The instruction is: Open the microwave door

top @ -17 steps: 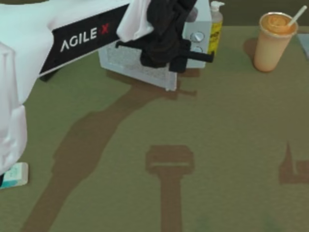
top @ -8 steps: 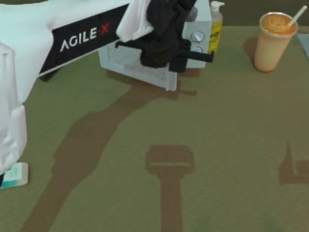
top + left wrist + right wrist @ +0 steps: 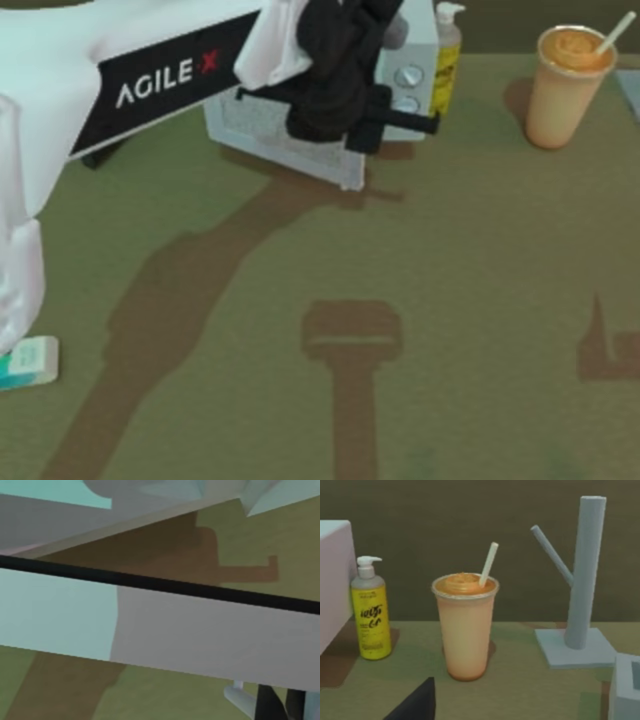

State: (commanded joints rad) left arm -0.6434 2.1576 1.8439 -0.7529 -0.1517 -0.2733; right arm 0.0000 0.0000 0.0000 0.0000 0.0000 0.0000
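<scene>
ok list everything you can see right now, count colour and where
microwave: one, pale blue-white, far edge of table, centre
microwave door: one, grey mesh window, swung partly outward
pump bottle: one, yellow, right beside the microwave
drink cup: one, orange with straw, far right
stand: one, grey-blue, right of the cup
small box: one, white and teal, left edge
left pincer: black, at the door
right pincer: not visible in the top view

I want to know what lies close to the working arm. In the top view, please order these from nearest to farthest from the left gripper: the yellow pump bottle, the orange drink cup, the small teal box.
From the left gripper, at the microwave door:
1. Yellow pump bottle, just right of the microwave.
2. Orange drink cup, far right.
3. Small teal box, left edge, nearest the viewer.
</scene>
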